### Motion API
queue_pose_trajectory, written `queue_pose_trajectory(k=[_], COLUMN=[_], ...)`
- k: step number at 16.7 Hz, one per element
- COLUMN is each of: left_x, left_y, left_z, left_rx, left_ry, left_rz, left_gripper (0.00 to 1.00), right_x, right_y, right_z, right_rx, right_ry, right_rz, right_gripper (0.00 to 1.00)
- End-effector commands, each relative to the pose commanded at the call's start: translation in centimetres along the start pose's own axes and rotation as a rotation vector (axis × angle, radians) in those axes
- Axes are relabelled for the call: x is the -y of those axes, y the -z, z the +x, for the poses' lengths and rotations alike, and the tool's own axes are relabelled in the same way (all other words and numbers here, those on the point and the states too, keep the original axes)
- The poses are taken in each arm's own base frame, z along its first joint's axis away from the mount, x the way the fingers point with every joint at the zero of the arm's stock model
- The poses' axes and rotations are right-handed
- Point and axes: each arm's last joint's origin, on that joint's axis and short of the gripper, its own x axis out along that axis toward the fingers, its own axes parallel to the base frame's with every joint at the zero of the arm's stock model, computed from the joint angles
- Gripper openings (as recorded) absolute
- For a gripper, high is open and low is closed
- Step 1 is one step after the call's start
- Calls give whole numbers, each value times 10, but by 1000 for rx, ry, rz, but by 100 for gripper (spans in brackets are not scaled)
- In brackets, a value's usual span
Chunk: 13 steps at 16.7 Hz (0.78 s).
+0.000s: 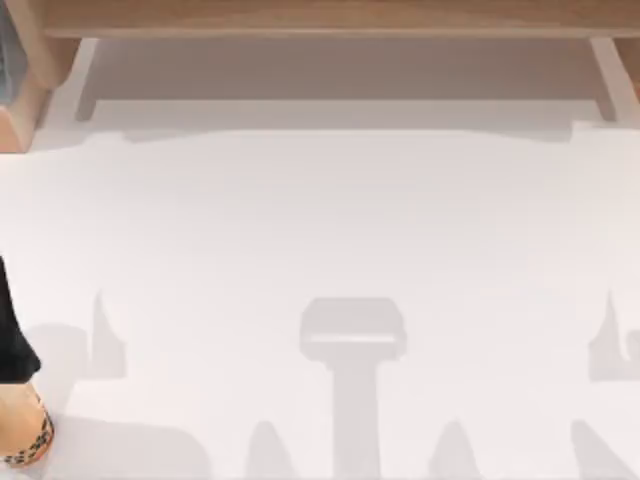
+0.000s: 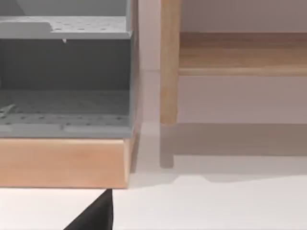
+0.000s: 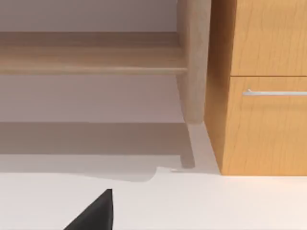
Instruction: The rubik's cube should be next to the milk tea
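White table (image 1: 320, 220), milk tea (image 1: 22, 430) at left edge, wooden shelf (image 1: 330, 18) behind

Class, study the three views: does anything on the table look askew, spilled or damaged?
One oddity: the milk tea sits at the table's front left corner, cut off by the top view's edge. Whether it is tipped cannot be told. No spill or damage visible.

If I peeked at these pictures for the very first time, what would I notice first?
Probably the big white table, bare but for grey shadows. Next, at the top view's left edge near the front, part of the milk tea peeks in with its dark pearls. The right wrist view faces a wooden cabinet with a silver handle.
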Motion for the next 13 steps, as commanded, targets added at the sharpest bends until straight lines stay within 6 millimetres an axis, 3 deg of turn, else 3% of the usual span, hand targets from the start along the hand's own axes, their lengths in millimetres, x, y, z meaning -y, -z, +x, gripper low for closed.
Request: queue_pose_trajectory(k=[3, 6, 10, 13], left_x=[0, 3, 10, 23], left_y=[-3, -27, -92, -153], left_z=[0, 2, 19, 55], left_rx=[0, 2, 3, 13], left_ry=[0, 2, 9, 14], left_rz=[0, 1, 1, -3], left_gripper=[100, 100, 100, 100], right_x=[0, 0, 0, 0], right_y=[0, 0, 0, 0], right_z=[0, 0, 0, 0], right_rx=[0, 0, 0, 0], right_ry=[0, 0, 0, 0], right_rz=[0, 0, 0, 0], right_gripper=[100, 100, 100, 100])
